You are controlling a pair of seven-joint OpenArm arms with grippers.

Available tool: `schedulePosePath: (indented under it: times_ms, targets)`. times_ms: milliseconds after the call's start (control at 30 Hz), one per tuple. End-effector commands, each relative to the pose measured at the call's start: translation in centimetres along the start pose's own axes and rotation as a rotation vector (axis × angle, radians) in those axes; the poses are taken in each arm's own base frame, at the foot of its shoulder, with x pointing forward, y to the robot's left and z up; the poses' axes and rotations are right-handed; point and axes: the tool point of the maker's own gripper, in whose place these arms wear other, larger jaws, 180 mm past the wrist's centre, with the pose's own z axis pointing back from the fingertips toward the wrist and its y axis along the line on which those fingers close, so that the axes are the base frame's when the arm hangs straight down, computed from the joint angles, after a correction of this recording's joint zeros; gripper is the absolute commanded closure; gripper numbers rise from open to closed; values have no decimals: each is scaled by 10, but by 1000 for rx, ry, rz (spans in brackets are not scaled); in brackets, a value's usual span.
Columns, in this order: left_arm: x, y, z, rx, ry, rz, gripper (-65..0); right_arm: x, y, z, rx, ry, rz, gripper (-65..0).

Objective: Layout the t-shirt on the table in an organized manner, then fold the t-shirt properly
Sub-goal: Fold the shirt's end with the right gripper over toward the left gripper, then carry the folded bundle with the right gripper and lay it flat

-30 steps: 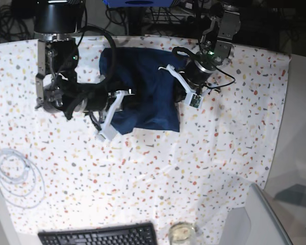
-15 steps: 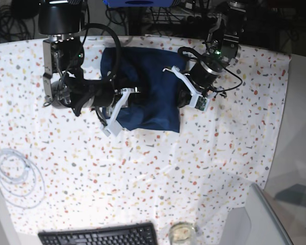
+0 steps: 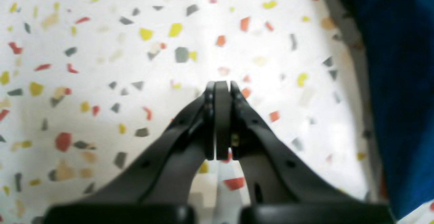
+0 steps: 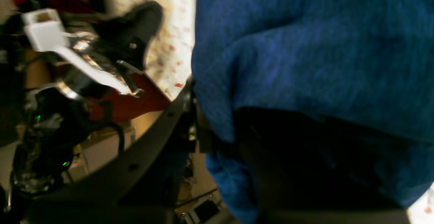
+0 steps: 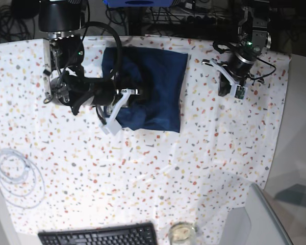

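Observation:
The dark navy t-shirt [image 5: 155,84] lies bunched into a rough rectangle at the back middle of the speckled table [image 5: 158,163]. My right gripper [image 5: 138,93] reaches in from the left and is shut on a fold of the t-shirt [image 4: 305,57]. In the right wrist view, blue cloth hangs pinched against the one dark finger [image 4: 159,129] that shows and hides the other. My left gripper [image 5: 223,91] hovers over bare cloth to the right of the shirt. Its fingertips [image 3: 222,85] are pressed together on nothing, with the t-shirt's edge [image 3: 400,81] off to one side.
A coil of white cable [image 5: 18,176] lies at the table's left. A black keyboard [image 5: 99,236] and a small glass [image 5: 182,232] sit at the front edge. A plain grey surface [image 5: 257,219] begins at the front right, past the cloth's edge.
My left gripper has left the shirt's right edge and swung away to the right, off the shirt. The shirt's right side lies as it did before. The right arm shifted slightly.

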Motion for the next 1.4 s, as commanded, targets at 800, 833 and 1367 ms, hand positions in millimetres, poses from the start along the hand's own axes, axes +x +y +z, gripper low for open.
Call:
schedulePosePath:
  times_ms: [800, 833, 1367]
  targets:
    - [30, -94, -21, -197, -78, 7, 0, 13, 15, -1, 47, -40, -24, -6]
    - [31, -91, -21, -192, -81, 7, 0, 13, 15, -1, 47, -40, -24, -6]
    - [30, 3, 8, 31, -99, 25, 0, 9, 17, -11, 132, -29, -111, -5]
